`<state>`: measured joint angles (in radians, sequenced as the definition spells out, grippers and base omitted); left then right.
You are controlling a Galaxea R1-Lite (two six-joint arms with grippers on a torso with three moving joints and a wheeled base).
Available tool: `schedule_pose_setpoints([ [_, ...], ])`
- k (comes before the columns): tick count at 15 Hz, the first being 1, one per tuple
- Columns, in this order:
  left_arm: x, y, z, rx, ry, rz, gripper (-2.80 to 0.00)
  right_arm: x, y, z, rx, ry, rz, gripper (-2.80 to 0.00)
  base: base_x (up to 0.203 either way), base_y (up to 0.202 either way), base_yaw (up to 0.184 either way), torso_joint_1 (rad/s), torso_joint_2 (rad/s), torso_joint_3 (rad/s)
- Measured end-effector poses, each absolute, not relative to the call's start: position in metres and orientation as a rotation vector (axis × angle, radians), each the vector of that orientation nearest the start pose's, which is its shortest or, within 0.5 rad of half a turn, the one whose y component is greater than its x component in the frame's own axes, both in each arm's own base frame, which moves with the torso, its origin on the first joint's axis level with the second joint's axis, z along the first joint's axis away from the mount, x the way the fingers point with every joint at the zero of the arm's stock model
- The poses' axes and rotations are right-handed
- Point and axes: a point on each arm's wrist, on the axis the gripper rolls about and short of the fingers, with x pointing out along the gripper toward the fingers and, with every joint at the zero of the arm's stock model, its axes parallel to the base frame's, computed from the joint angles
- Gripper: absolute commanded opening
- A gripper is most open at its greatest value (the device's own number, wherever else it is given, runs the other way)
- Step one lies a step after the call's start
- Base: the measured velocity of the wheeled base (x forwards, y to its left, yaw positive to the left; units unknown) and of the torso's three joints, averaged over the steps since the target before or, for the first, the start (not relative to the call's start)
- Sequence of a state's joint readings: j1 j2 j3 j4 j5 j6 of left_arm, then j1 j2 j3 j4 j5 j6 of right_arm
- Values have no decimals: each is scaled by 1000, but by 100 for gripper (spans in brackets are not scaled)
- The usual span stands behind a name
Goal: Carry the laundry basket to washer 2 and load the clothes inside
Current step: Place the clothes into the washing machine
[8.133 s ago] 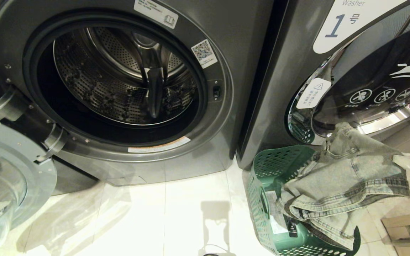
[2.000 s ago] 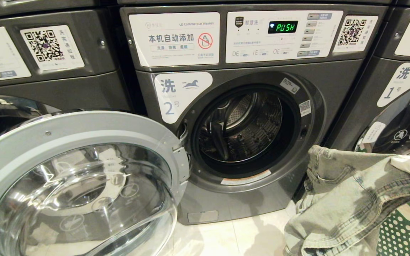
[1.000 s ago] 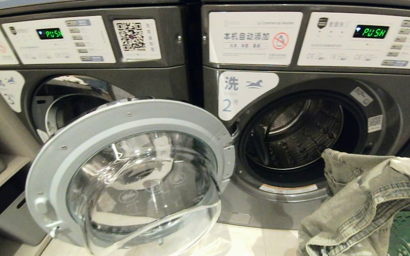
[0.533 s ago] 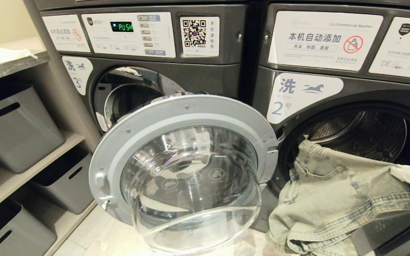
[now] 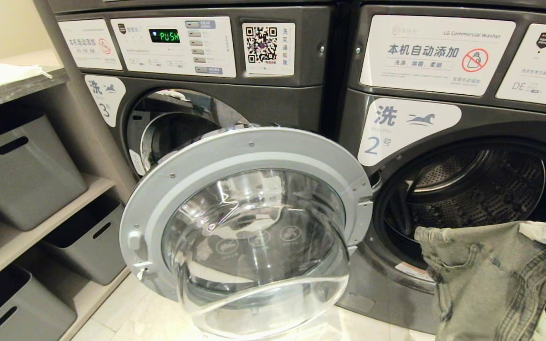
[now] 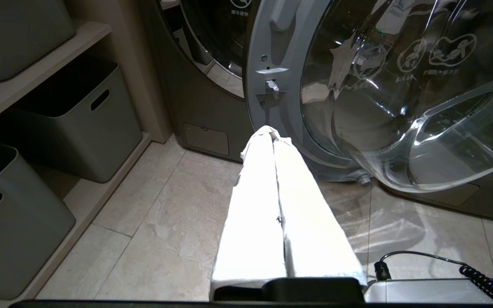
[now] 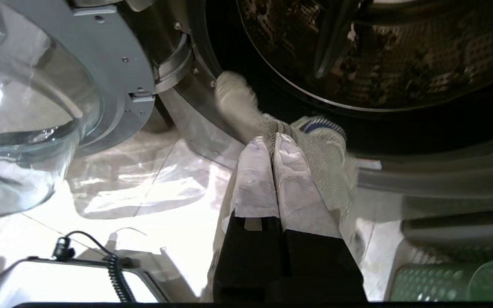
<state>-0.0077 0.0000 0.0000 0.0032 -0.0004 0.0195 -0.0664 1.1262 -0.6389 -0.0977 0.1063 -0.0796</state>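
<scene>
Your right pincer [image 7: 274,143] is staying clamped together on the clothes [image 5: 486,274], at the near right in front of washer 2 [image 5: 467,189]. Since half a second ago the denim is hanging lower and further right: it is now sagging across the lower part of the drum opening. I judge that you must lift it before pushing inside. The laundry basket [image 7: 443,280] is standing on the floor, low on the right. Your left pincer [image 6: 274,137] is resting pressed together and empty, near the open door [image 5: 249,227].
</scene>
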Motion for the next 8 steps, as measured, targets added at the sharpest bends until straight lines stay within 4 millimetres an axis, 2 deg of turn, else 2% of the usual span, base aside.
schedule_pose_setpoints([
  [4,-23,0,75,20,3,-8,-280,171,-13,217,-6,386,-24,-280,0,0,0,0,0,0],
  [8,-23,0,75,21,2,-9,-280,203,-19,215,-22,263,-156,-280,0,0,0,0,0,0],
])
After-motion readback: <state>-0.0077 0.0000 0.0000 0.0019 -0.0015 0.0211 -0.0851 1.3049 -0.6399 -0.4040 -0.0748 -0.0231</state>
